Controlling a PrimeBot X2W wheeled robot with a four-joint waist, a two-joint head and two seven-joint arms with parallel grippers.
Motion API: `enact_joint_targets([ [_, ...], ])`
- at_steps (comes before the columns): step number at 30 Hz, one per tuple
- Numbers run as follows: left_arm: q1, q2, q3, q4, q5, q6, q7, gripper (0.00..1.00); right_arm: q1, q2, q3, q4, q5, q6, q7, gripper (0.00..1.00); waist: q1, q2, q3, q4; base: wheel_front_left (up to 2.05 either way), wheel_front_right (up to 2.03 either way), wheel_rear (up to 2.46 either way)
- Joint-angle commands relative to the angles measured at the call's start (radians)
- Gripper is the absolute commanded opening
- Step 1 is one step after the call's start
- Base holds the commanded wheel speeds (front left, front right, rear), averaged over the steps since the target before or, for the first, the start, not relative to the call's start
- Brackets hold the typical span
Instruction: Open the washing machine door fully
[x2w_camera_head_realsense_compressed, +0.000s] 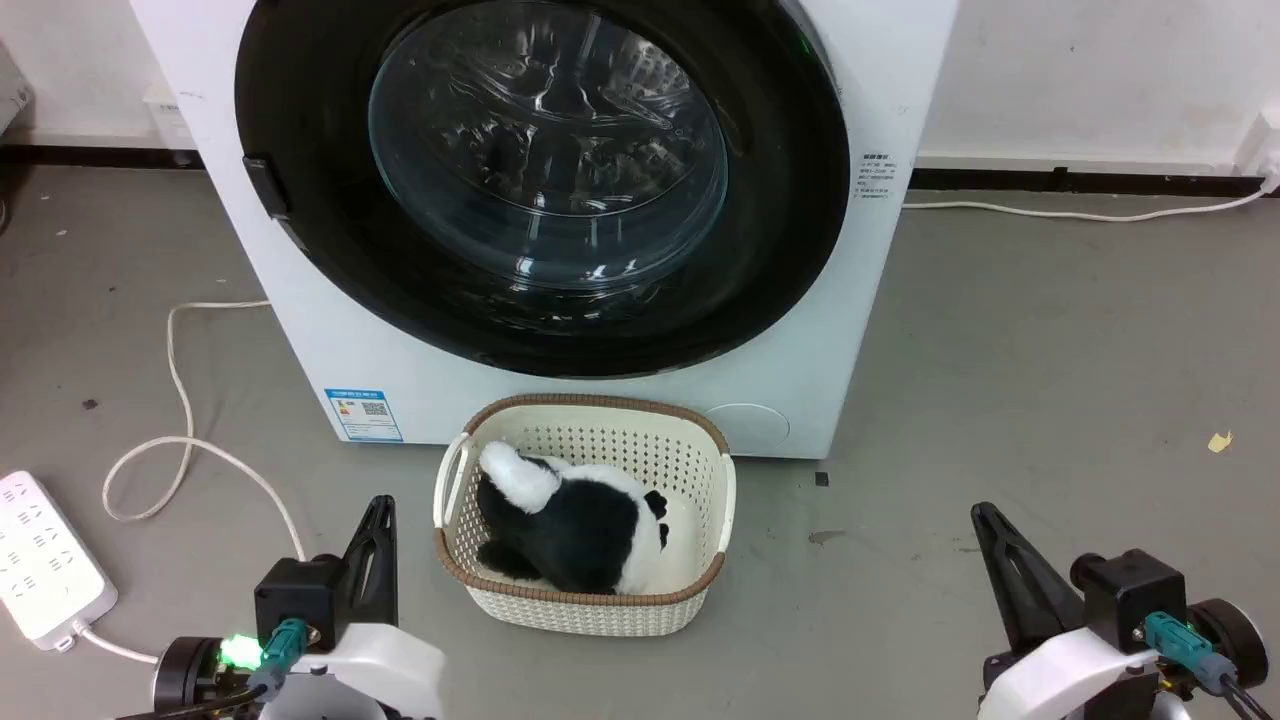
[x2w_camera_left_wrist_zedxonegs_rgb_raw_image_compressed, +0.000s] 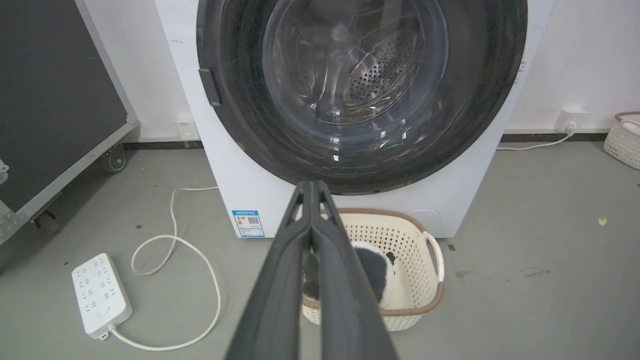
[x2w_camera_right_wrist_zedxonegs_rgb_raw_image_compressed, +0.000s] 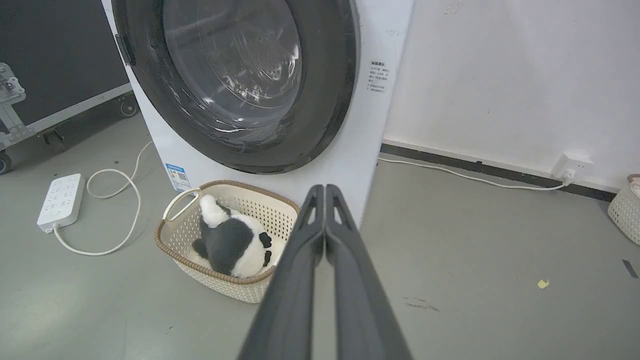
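The washing machine (x2w_camera_head_realsense_compressed: 330, 330) is a big white box at the top centre of the head view, with a blue label (x2w_camera_head_realsense_compressed: 363, 414) low on its front. Its door (x2w_camera_head_realsense_compressed: 790, 250), a glossy black disc with a clear glass bowl (x2w_camera_head_realsense_compressed: 548, 150), lies closed flat against the front; a small black handle (x2w_camera_head_realsense_compressed: 262, 188) sits at its left rim. The door (x2w_camera_left_wrist_zedxonegs_rgb_raw_image_compressed: 240, 120) and the door (x2w_camera_right_wrist_zedxonegs_rgb_raw_image_compressed: 325, 100) appear in both wrist views too. My left gripper (x2w_camera_head_realsense_compressed: 380, 505) is shut low at the left, far from the door. My right gripper (x2w_camera_head_realsense_compressed: 980, 512) is shut low at the right. Both hold nothing.
A cream basket (x2w_camera_head_realsense_compressed: 590, 610) holding a black-and-white plush toy (x2w_camera_head_realsense_compressed: 570, 520) stands on the grey floor right before the machine. A white power strip (x2w_camera_head_realsense_compressed: 45, 570) and looping cable (x2w_camera_head_realsense_compressed: 180, 400) lie at the left. A dark wheeled case (x2w_camera_left_wrist_zedxonegs_rgb_raw_image_compressed: 50, 100) stands left of the machine.
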Motion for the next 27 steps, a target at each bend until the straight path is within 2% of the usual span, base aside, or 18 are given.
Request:
enact_joint_targets([
  [1,0.003,0.001,0.000,-0.004,0.009,0.002,0.000,0.00,-0.013,0.005,-0.001,0.002,-0.008,-0.001,0.000,0.00,0.0000,0.0000,0.000,0.000,0.00,0.00,0.00],
  [27,0.003,0.001,0.000,-0.004,0.009,0.002,0.000,0.00,-0.013,0.005,-0.001,0.002,-0.008,-0.001,0.000,0.00,0.0000,0.0000,0.000,0.000,0.00,0.00,0.00],
])
